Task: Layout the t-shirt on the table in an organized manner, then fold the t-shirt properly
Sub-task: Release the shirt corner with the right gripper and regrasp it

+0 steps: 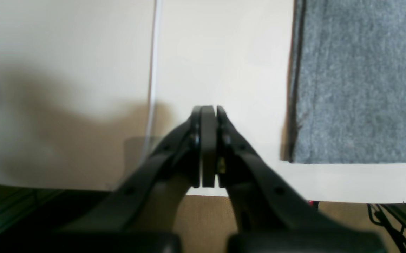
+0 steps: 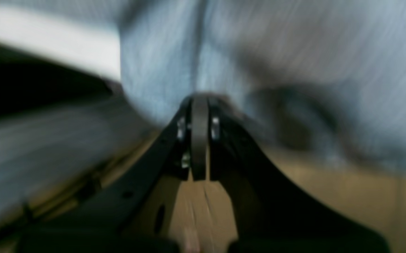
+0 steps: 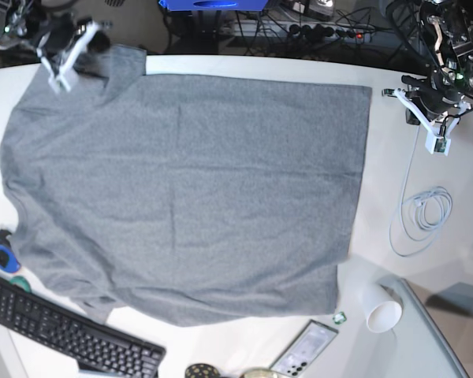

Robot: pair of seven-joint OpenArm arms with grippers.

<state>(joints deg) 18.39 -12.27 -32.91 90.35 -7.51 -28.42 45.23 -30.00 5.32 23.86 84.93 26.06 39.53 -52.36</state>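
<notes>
**Ana:** Shirt first: where is it lying?

**Ben:** Spread flat across the table [image 3: 221, 67], the t-shirt [image 3: 189, 189] takes up most of the white top. It lies between the two grippers in the base view.

**Ana:** And the left gripper?

**Ben:** The left gripper [image 1: 208, 110] has its jaws pressed together with nothing between them. It hangs over bare table, and one straight grey edge of the t-shirt [image 1: 361, 80] lies off to its right in the left wrist view, not touching it. A thin white cable [image 1: 152, 70] runs along the table just to its left. In the base view that cable lies coiled [image 3: 422, 216] below the gripper [image 3: 437, 142].

**Ana:** The right one?

**Ben:** The right gripper [image 2: 199, 98] is closed as well. Its wrist view is badly blurred; grey cloth [image 2: 259, 45] fills the space just ahead of the tips, but I cannot tell whether any of it is pinched. In the base view this gripper [image 3: 63, 67] sits at the shirt's far corner, beside a sleeve.

**Ana:** Anything else near the shirt?

**Ben:** A black keyboard [image 3: 63, 335], a phone [image 3: 303, 350] and a white cup [image 3: 381, 311] sit along its near edge, well away from both grippers.
</notes>
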